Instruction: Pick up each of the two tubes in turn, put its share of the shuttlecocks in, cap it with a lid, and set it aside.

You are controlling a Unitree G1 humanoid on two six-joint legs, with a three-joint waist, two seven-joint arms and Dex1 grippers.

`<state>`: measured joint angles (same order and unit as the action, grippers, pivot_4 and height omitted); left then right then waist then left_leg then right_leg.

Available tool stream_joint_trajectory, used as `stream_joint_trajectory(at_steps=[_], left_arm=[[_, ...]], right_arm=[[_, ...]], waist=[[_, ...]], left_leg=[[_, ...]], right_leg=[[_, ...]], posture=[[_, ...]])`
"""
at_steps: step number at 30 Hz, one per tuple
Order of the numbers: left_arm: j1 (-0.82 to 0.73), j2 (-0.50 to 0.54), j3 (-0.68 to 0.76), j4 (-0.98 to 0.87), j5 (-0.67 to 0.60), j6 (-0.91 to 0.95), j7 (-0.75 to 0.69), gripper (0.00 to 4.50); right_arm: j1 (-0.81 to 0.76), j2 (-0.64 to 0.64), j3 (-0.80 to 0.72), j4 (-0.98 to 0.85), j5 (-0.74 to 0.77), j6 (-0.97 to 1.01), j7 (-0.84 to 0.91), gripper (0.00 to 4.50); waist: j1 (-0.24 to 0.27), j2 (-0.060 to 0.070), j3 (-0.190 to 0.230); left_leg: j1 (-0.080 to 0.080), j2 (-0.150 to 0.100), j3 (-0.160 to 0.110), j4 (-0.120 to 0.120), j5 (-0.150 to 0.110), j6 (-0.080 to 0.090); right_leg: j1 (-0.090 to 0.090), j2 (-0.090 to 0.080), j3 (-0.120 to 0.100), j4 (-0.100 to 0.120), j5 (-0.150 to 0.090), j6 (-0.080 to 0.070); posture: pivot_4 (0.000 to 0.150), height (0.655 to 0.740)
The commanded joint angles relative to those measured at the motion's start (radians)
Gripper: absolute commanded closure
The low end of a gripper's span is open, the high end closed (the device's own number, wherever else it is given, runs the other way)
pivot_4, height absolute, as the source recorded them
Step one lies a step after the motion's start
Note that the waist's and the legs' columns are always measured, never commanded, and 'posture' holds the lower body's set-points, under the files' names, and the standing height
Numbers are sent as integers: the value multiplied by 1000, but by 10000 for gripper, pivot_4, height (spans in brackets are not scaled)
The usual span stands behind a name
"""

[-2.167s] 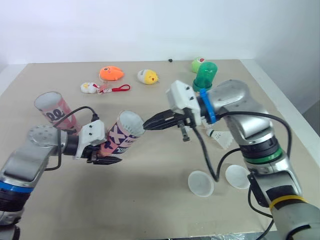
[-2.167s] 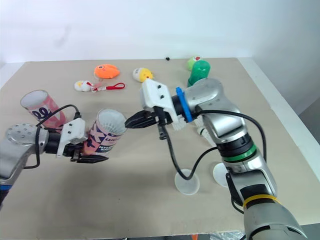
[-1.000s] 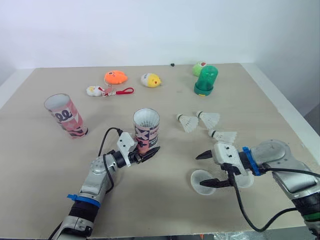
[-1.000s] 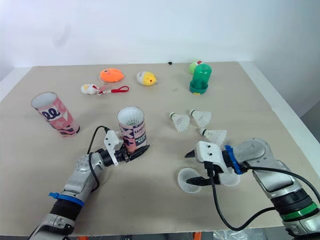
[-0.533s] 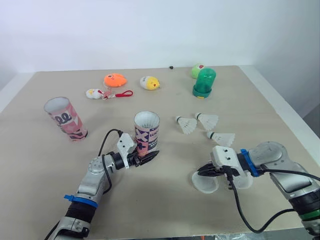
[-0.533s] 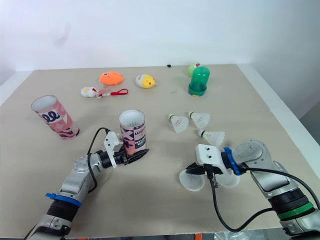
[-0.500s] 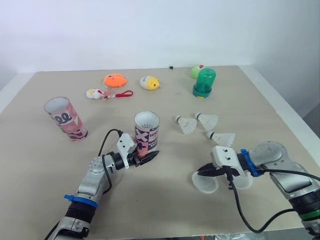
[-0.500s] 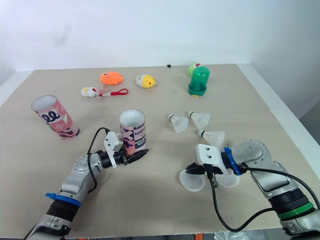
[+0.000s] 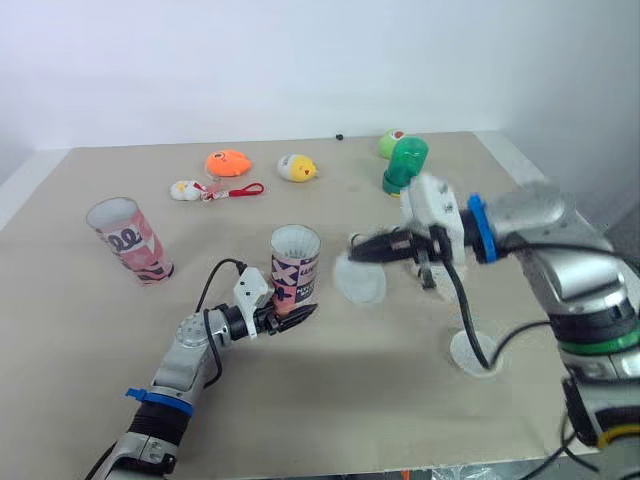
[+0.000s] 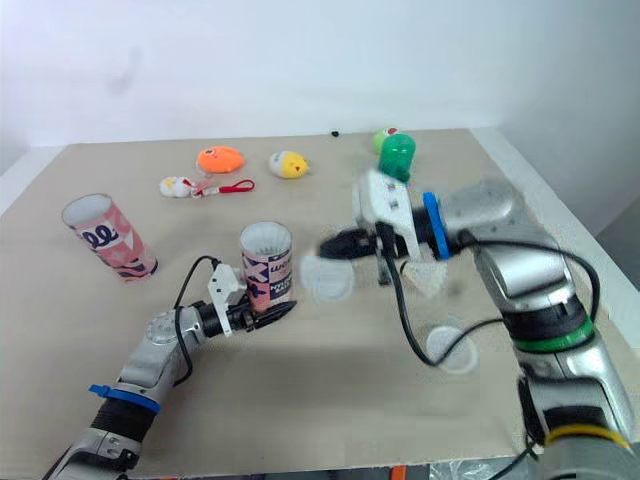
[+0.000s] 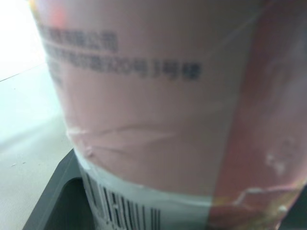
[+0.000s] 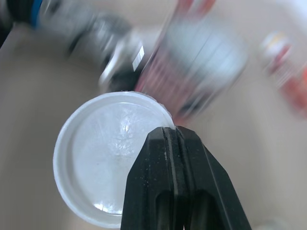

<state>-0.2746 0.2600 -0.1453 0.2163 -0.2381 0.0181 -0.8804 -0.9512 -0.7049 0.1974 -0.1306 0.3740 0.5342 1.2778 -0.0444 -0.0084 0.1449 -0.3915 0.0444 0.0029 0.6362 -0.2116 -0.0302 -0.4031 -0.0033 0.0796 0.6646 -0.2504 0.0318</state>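
Lifted off the table (image 9: 330,400) since a moment ago, the lid (image 9: 358,281) now hangs in the air just right of the tube (image 9: 294,265), its rim pinched in the right gripper (image 9: 358,247). The tube stands upright near centre, its base clasped by the left gripper (image 9: 290,312). The other lid (image 9: 474,350) lies on the table at near right. The second tube (image 9: 128,238) stands at left.

This looks like a robotics lab or test room — a plain beige worktop (image 9: 330,400) stands against a bare white wall (image 9: 250,70). Along its far side lie mismatched props: an orange plush toy (image 9: 228,161), a yellow one (image 9: 297,167), a small keyring figure (image 9: 188,188) and a green plastic dome (image 9: 403,165).
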Motion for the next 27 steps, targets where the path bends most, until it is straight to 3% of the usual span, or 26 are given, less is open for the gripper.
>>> stream_joint_trajectory(at_steps=[1, 9, 27], left_arm=[[49, 4, -53, 81, 45, 49, -4, 14326], [52, 9, -54, 72, 46, 51, 2, 14326], [66, 9, -53, 56, 43, 57, 13, 14326]], right_arm=[[-137, 79, 27, 78, -45, -26, -44, 44439], [-246, 213, 122, 232, -163, -110, -66, 44439], [-228, 189, 195, 258, -288, -178, 21, 44439]], waist=[[1, 1, 0], [2, 0, -1], [1, 0, -1]], left_leg=[[-1, -1, 0, 0, 0, 0], [-1, 0, -1, -1, 0, 0], [-1, 0, -1, -1, -1, 1]], right_leg=[[0, 0, 0, 0, 0, 0], [0, 0, 0, 0, 0, 0], [0, 0, 0, 0, -1, 0]], posture=[[1500, 7400], [1500, 7400], [1500, 7400]])
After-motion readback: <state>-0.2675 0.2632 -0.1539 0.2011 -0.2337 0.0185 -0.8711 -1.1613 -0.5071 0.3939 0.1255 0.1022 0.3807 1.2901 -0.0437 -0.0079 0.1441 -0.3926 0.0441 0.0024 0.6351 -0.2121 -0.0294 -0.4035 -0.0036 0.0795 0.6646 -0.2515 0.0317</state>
